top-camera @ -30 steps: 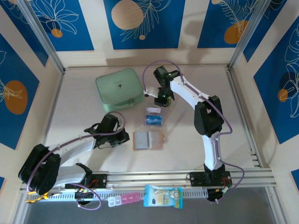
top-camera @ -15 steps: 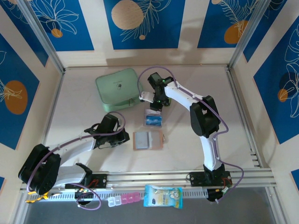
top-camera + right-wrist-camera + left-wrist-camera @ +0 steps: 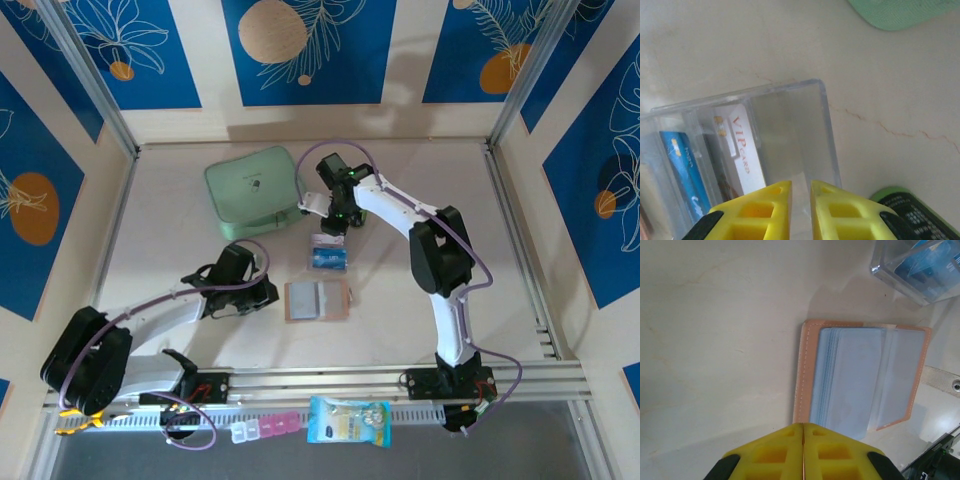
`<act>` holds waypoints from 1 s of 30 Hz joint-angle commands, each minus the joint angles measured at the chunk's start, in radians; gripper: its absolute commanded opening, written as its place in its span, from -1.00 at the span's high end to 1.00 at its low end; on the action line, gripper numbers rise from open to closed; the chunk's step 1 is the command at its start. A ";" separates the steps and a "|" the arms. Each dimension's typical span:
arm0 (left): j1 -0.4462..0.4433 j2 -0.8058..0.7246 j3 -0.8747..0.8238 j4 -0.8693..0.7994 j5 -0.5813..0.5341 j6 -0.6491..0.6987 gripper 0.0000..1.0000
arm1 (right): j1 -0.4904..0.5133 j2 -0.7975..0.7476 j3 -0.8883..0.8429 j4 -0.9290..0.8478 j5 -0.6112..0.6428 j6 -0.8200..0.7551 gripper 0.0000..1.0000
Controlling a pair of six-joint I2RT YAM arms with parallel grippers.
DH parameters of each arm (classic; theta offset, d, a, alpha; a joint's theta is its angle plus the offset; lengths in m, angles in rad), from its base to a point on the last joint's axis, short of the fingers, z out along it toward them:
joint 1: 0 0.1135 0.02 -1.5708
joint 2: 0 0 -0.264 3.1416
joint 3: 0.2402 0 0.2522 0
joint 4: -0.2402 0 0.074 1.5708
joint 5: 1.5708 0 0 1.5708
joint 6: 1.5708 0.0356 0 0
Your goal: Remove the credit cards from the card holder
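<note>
Left gripper point(image 3: 803, 427) is pressed shut on nothing, parked just beside the card holder point(image 3: 860, 375) — which lies open and flat, its clear pockets looking empty. Further right, credit cards point(image 3: 685, 170) stand in the clear box point(image 3: 790, 125); the right gripper point(image 3: 800, 192) hovers over it, fingers barely parted, empty — a gap fit for releasing a card

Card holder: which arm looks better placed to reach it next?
Probably left: the left hand sits shut beside the open card holder; the right hand hovers over the clear box farther back.

Card holder point(image 3: 860, 380) open on table point(image 3: 715, 340)
</note>
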 commanded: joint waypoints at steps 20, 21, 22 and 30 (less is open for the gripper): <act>-0.044 0.108 0.024 0.096 0.034 -0.033 0.85 | -0.115 -0.342 -0.485 0.191 -0.062 0.689 0.68; -0.044 0.106 0.024 0.095 0.033 -0.033 0.85 | -0.124 -0.338 -0.498 0.210 -0.073 0.696 0.68; -0.046 0.103 0.022 0.093 0.031 -0.032 0.85 | -0.133 -0.332 -0.507 0.228 -0.090 0.702 0.68; -0.046 0.079 0.006 0.086 0.020 -0.038 0.85 | -0.158 -0.272 -0.511 0.343 -0.160 0.756 0.67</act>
